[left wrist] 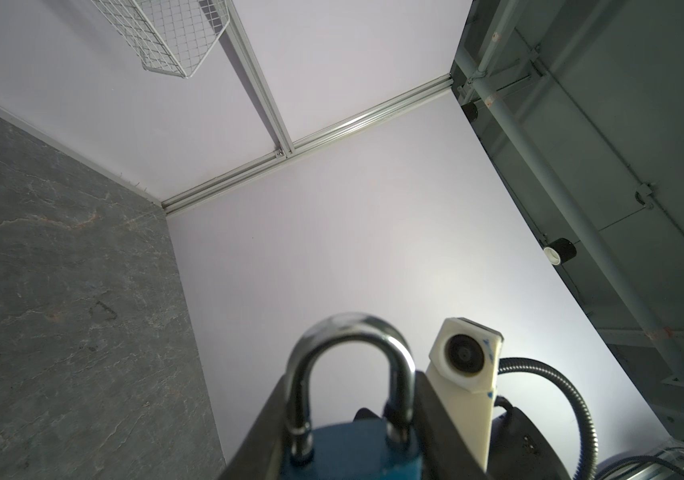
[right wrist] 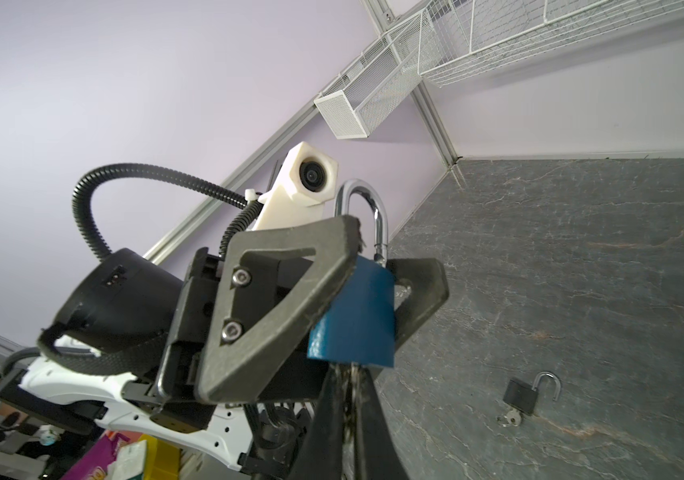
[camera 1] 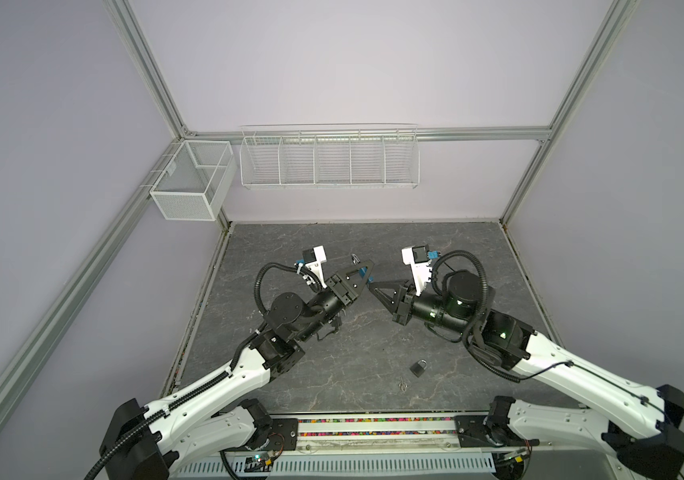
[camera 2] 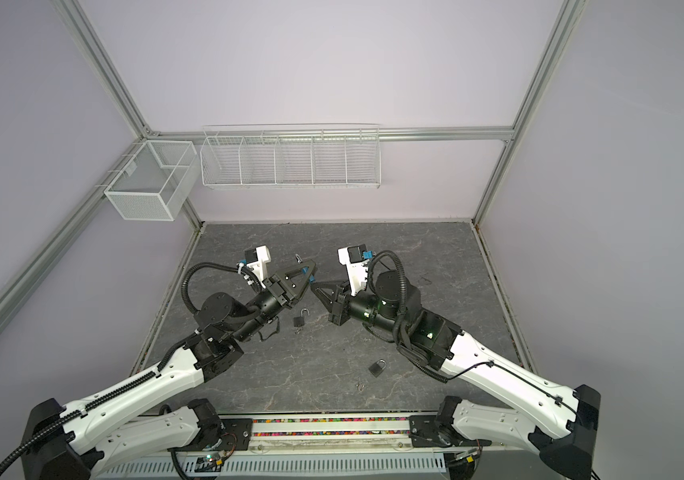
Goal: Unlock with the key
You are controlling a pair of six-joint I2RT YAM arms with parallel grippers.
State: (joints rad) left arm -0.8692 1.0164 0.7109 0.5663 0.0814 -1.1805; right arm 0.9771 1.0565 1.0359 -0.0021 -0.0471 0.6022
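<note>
A white mesh basket [camera 1: 182, 203] with two compartments hangs on the left wall. Beside it, a white wire rack [camera 1: 332, 166] with five compartments hangs from the rear frame rail [camera 1: 477, 134]. The counter [camera 1: 373, 340] is dark grey and veined.

**Painted metal, raw plastic, stone-look top**

The blue padlock [right wrist: 352, 320] has a satin painted body with a faintly pebbled skin. Its shackle [left wrist: 348, 328] is mirror-bright chromed metal. The fingers [right wrist: 282, 299] of the left gripper [right wrist: 393, 253] are charcoal plastic, matt and grainy, fixed with shiny metal screws. The camera housing [right wrist: 288, 205] is dull off-white plastic. The cable conduit [right wrist: 80, 208] is ribbed black plastic with a slight sheen. The tabletop [camera 1: 373, 332] reads as matt grey veined stone, possibly a printed laminate. The black padlock [right wrist: 521, 395] is matt and its key [right wrist: 512, 417] silvery. The wire rack [camera 1: 327, 166] and mesh basket [camera 1: 182, 203] are white-coated metal. The frame rails [camera 1: 477, 134] are brushed aluminium, and the walls [camera 1: 352, 62] are flat lilac.
</note>
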